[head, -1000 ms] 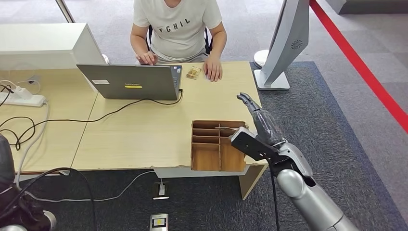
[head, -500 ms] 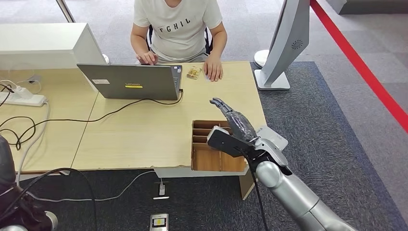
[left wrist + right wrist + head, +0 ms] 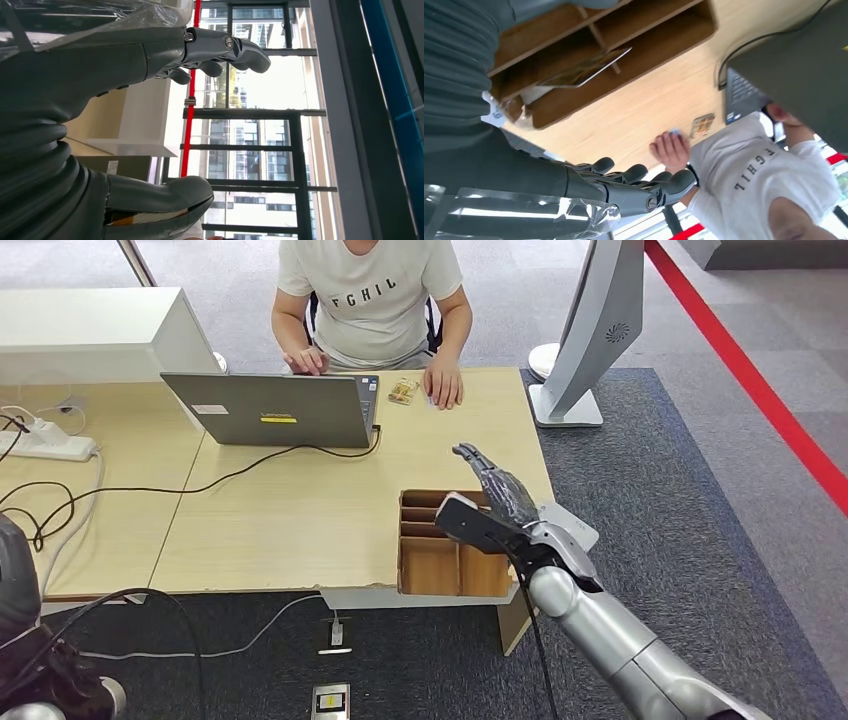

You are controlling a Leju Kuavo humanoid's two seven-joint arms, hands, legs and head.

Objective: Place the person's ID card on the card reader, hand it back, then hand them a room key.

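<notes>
Right hand hangs over the far right corner of the wooden divided tray, fingers stretched out, slightly apart and holding nothing, and the left hand is likewise empty with fingers loosely extended. A card lies propped across the tray's dividers just beneath the right hand. Across the desk, the person's hand rests flat beside a small yellowish object, too small to identify, just right of the laptop.

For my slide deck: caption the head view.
Right hand open above the wooden organizer, person seated behind a laptop.
</notes>
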